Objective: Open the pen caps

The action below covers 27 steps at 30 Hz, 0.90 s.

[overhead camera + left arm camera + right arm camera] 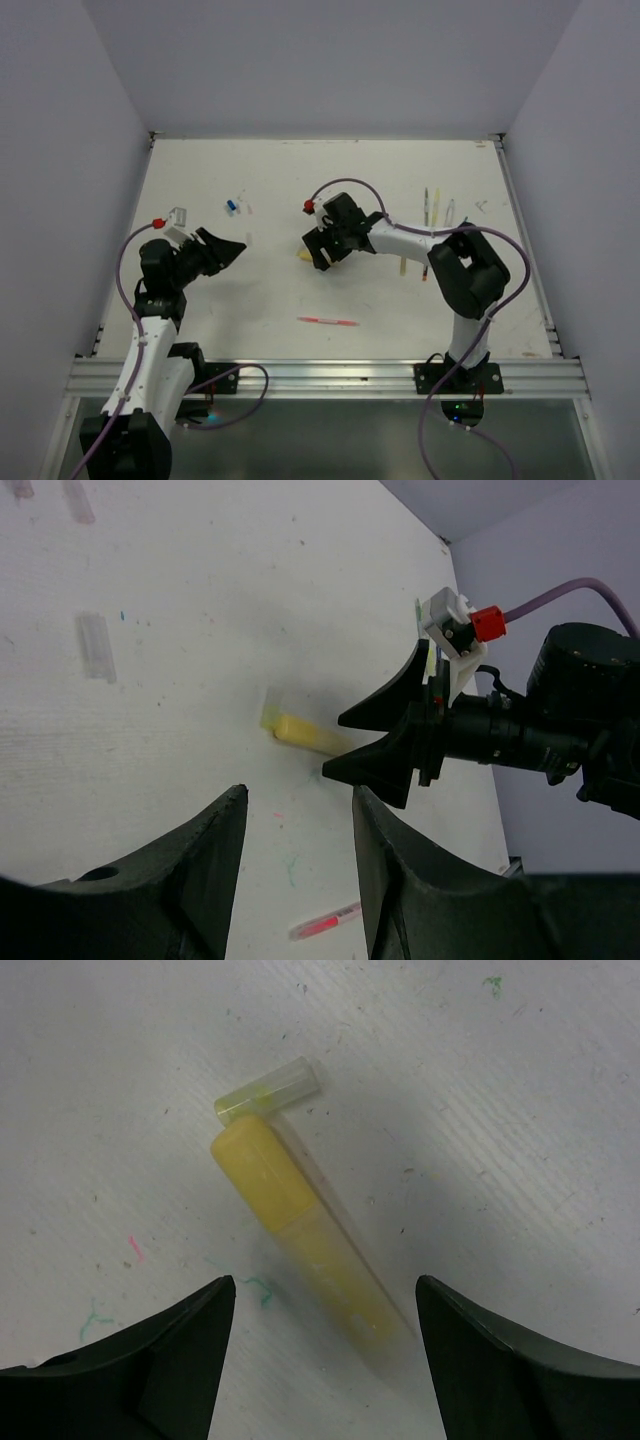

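Observation:
A thick yellow pen (300, 1225) lies flat on the table, its darker yellow end pointing up-left. A short clear pale-yellow cap (270, 1090) lies loose, touching that end. My right gripper (325, 1295) is open and hovers just above the pen, one finger on each side, not touching it. From above, the right gripper (318, 258) is over the yellow pen (304, 256) at mid-table. My left gripper (232, 250) is open, empty and raised to the left. In its wrist view the left gripper (300, 805) faces the yellow pen (305, 735) and the right gripper (375, 742).
A pink-red pen (327, 321) lies near the front middle; it also shows in the left wrist view (325, 922). A small blue cap (231, 206) lies at the back left. Several thin pens (432, 206) and a yellow one (403, 265) lie at the right. A clear cap (97, 645) lies apart.

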Motion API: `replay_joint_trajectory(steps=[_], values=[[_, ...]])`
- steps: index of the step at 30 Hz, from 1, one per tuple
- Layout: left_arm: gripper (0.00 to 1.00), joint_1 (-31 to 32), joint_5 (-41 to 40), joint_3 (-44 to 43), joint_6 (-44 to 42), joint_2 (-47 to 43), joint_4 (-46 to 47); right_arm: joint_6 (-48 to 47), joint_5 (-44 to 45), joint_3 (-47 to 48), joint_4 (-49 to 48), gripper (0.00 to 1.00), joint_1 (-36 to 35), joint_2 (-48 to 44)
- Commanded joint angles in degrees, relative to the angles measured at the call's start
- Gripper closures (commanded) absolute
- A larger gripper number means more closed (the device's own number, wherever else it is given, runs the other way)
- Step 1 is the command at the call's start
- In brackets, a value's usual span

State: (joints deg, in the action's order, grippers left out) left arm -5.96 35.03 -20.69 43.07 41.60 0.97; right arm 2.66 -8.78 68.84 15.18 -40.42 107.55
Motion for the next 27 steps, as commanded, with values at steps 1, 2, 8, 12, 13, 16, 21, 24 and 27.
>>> replay_joint_trajectory(steps=[1,2,8,12,13,16,21,24,27], values=[[0.50,-0.37,1.80,0.56,1.05,-0.56,-0.45,-2.22,-1.24,2.27,-1.38,0.25,-1.15,1.17],[0.50,-0.37,1.89,0.56,1.05,-0.56,-0.36,-2.22,-1.16,2.27,-1.55,0.28,-1.50,1.78],[0.50,-0.37,2.15,0.47,0.96,-0.82,-0.44,-4.59,0.86,2.44,-1.38,0.42,-2.99,4.07],[0.50,-0.37,2.33,0.47,0.88,-1.17,-0.80,-4.94,1.48,3.23,-0.50,0.48,-3.87,6.27],[0.50,-0.37,2.24,0.47,0.88,-1.44,-0.80,-4.94,1.39,3.23,-0.41,0.51,-4.13,6.45],[0.50,-0.37,2.41,0.47,0.70,-1.61,-0.88,-4.94,1.74,2.62,-0.68,0.58,-5.28,6.62],[0.50,-0.37,2.42,0.47,0.96,-2.41,-2.82,-3.63,3.15,0.95,-2.08,0.69,-6.86,6.71],[0.50,-0.37,2.77,0.82,1.49,-2.58,-2.56,-3.10,3.24,-0.54,-3.22,0.80,-6.95,6.36],[0.49,-0.37,3.38,1.53,2.19,-2.50,-1.94,-0.72,3.50,-2.48,-4.89,0.89,-7.04,5.31]])
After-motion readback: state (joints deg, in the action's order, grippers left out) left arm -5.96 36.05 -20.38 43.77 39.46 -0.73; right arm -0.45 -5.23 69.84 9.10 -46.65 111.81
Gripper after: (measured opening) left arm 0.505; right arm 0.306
